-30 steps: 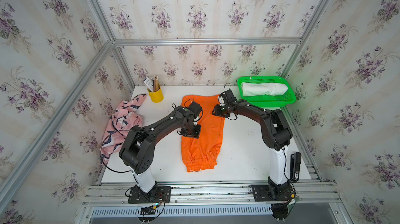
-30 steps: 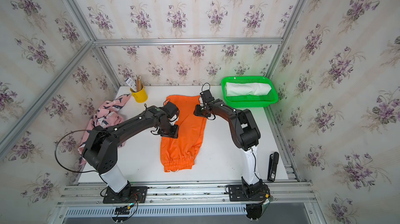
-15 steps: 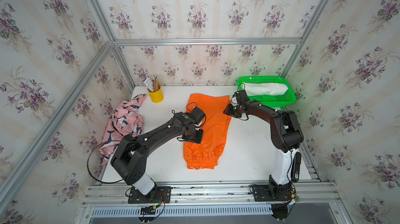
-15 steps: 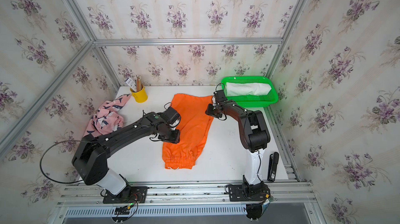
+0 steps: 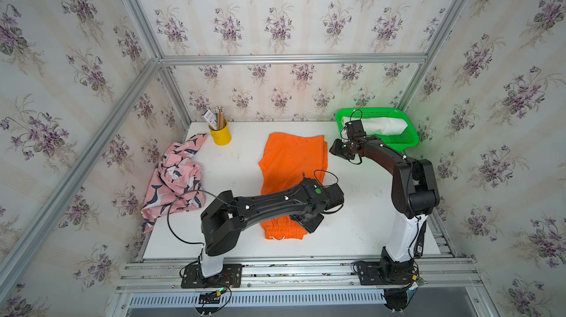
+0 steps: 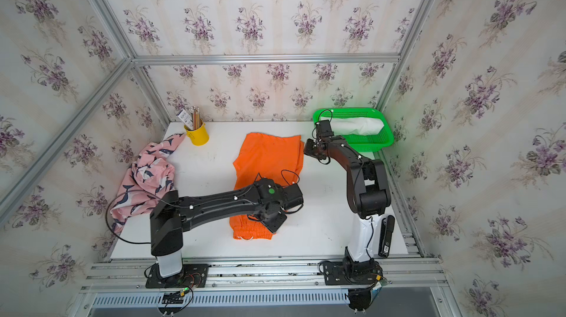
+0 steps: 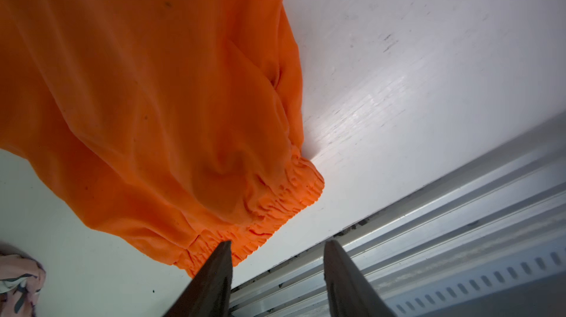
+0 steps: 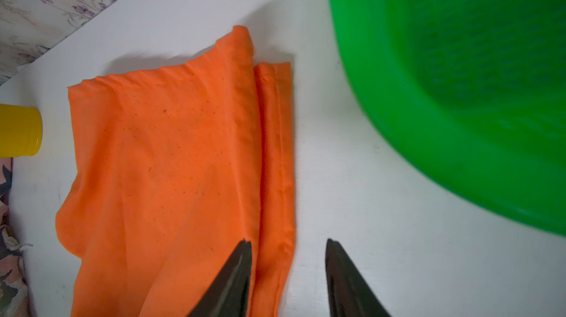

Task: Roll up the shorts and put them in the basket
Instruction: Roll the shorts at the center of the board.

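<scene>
Where the desk (image 5: 352, 232) ends at the bottom of the frame, the left hand (image 7: 277, 245) hovers over the elastic waistband of the orange shorts (image 5: 291, 162), fingers moderately apart and empty. These shorts lie flat at frame centre, one long side folded over. Above their right edge, toward the far hem, the right hand (image 8: 287, 241) stands parted, holding nothing. At centre left lie crumpled pink whale-print shorts (image 5: 176, 177); white shorts (image 5: 382, 125) rest in the green basket (image 5: 407, 144), upper right.

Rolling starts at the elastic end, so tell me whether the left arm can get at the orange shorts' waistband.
Probably yes: the left gripper hangs open right at the waistband of the orange shorts, with nothing lying between them.
</scene>
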Controlling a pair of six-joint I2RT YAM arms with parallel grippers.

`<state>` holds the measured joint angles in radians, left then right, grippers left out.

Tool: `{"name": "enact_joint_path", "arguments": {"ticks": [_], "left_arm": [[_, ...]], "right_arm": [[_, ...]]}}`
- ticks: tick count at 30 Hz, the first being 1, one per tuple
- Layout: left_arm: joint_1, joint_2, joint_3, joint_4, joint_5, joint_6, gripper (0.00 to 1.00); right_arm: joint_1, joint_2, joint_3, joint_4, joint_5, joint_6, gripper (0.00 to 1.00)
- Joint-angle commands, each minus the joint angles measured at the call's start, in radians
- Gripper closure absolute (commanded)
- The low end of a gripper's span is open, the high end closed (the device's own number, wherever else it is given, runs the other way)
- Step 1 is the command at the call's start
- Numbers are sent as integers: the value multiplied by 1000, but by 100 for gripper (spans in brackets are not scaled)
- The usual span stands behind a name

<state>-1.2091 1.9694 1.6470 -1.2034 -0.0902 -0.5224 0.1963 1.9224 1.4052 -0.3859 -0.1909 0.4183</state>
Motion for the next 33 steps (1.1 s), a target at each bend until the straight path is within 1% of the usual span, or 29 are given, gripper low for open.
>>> {"name": "enact_joint_path", "arguments": {"ticks": [1, 5, 9, 13, 14, 15, 18, 21, 23, 24, 25, 32, 33], "left_arm": [[-23, 79, 65, -81, -60, 19, 46], [-24, 143, 98, -67, -33, 49, 46], [-26, 214, 119, -106, -12, 49, 46], [-26, 238, 99, -91, -20, 54, 46], [-27, 246, 98, -91, -19, 56, 42], [-27, 257, 99, -95, -18, 58, 41], [-26, 273, 86, -92, -26, 58, 42], [-22, 262, 30, -39, -23, 59, 44], [-14, 245, 0, -10, -13, 48, 57], [-12, 228, -13, -4, -25, 41, 65], [-11, 202, -24, 3, -41, 34, 70], [2, -2, -79, 12, -102, 25, 83], [11, -35, -90, 16, -103, 29, 83]], "right_arm": [[-19, -28, -21, -16, 10, -19, 55], [-52, -78, -74, -3, 4, -21, 55], [-68, -116, -107, 4, -12, -27, 55], [-68, -140, -115, -2, -23, -29, 55], [-69, -145, -116, -3, -24, -27, 55], [-67, -150, -118, -3, -29, -26, 55], [-68, -160, -121, 2, -48, -21, 55], [-67, -164, -116, -1, -54, -19, 55], [-68, -168, -111, -6, -53, -19, 55], [-68, -173, -110, -8, -53, -19, 56], [-68, -178, -112, -7, -53, -18, 56], [-69, -182, -94, -19, -63, -18, 56], [-69, -183, -94, -18, -70, -16, 56]]}}
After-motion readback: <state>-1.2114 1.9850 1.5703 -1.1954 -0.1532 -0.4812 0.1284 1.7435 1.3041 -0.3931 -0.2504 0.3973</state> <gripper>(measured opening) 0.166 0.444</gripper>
